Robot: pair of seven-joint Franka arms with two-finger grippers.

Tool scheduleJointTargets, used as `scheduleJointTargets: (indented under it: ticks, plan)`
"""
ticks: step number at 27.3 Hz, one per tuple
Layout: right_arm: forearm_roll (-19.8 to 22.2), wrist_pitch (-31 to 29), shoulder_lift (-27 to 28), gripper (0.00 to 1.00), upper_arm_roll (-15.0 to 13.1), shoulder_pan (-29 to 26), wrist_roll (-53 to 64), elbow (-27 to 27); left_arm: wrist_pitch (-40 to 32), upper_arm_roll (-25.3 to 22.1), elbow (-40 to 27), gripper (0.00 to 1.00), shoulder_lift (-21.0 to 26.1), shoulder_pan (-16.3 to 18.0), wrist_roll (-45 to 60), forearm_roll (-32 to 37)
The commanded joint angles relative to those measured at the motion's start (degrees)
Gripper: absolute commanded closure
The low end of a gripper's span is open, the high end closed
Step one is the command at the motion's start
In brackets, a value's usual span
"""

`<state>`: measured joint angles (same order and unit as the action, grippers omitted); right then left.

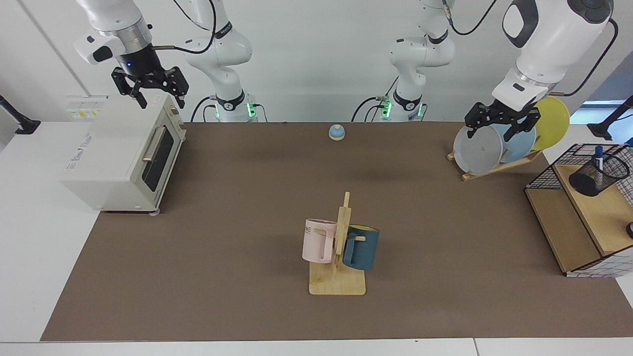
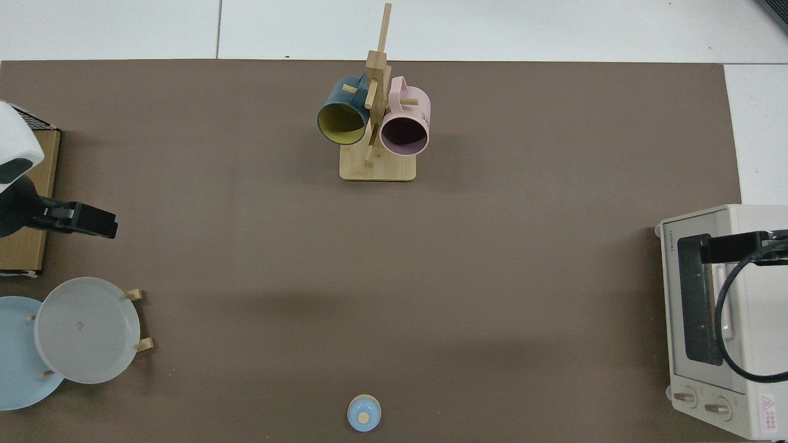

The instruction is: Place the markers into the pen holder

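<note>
Facing view has the small black wire-mesh cylindrical pen holder sitting on the upper wooden shelf inside the larger black wire-grid basket, off the brown mat's edge on the left arm's side. It's standing upright, its open mouth facing up. The slim white whiteboard marker with a blue cap is already standing in it, long axis close to upright, cap end poking out above the rim; its lower end is lost behind the mesh.

Left gripper hangs in the air right in front of the grey plate in the wooden plate rack, fingers spread wide and pointing down, holding nothing. It's well apart from the pen holder. Right gripper hovers over the top of the white toaster oven at the mat's opposite edge, also spread wide and empty. That arm is just waiting.
</note>
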<state>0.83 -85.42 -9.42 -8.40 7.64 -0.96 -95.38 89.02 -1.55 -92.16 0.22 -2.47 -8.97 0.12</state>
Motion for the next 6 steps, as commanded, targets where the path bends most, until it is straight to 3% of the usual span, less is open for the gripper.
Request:
scheduleJointTargets:
  ticks: [1,6]
  plan:
    - [-2.0,0.2,-0.3,0.0,0.1,-0.8,1.3,0.1,1.3,0.1,-1.7,0.0,-1.0,0.3,0.6,0.8]
    - [-2.0,1.0,0.6,0.0,0.1,-0.9,1.4,0.1,1.3,0.1,-1.9,0.0,-1.0,0.3,0.6,0.8]
